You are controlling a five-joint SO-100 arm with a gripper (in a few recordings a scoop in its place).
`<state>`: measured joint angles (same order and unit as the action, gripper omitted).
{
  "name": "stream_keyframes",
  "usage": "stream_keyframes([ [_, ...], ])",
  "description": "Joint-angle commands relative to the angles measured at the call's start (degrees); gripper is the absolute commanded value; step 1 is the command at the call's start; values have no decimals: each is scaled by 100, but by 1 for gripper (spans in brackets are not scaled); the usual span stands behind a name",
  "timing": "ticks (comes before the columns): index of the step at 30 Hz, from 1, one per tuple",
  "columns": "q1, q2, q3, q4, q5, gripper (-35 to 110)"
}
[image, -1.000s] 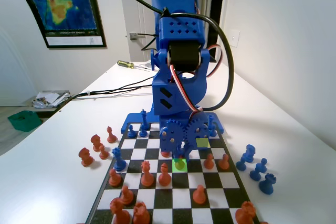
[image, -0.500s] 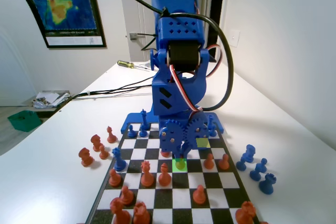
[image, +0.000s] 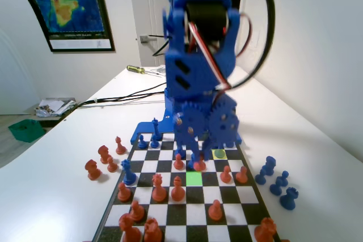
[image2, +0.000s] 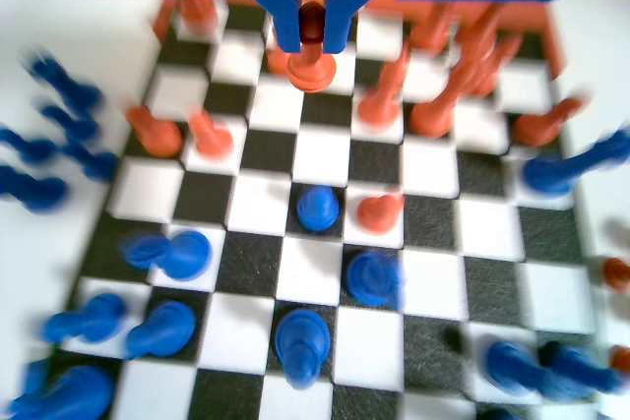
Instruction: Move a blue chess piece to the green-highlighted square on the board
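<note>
Fixed view: the blue arm stands at the far end of the board [image: 195,215], blurred with motion. Its pincer [image: 197,160] hangs low over the middle files, a row or so beyond the green-highlighted square [image: 194,178].

The green-highlighted square is bare, with nothing standing on it. A paler yellow square [image: 220,153] lies two rows farther and two files to the right. I cannot tell what is on it.

Wrist view: the pincer [image2: 310,31] is closed narrow on an orange pawn [image2: 310,68]. The head is caught between the two jaws and the flared base hangs below them. In the fixed view the same orange pawn [image: 199,166] shows at the pincer tips, just beyond the green square. It seems to be clear of the board, though blur makes that uncertain.

The blue chess piece [image2: 317,209] stands free on a dark square of the board [image2: 320,154], near the middle of the wrist view. Another orange pawn is just to its right. It is well apart from the pincer. Which blue pawn is the one meant, I cannot say for sure.

On the worktop in the fixed view:
- A cluster of blue pieces [image: 276,181] stands off the board to the right.
- A few orange pieces [image: 101,161] stand off it to the left.
</note>
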<state>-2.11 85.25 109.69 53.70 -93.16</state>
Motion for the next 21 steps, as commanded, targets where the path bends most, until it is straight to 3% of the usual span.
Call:
stream_keyframes([
  [1, 237, 844, -562, 826, 44, 1],
  [12, 2303, 747, -1573, 2153, -448, 1],
  [21, 4096, 308, -1652, 2312, -1327, 1],
])
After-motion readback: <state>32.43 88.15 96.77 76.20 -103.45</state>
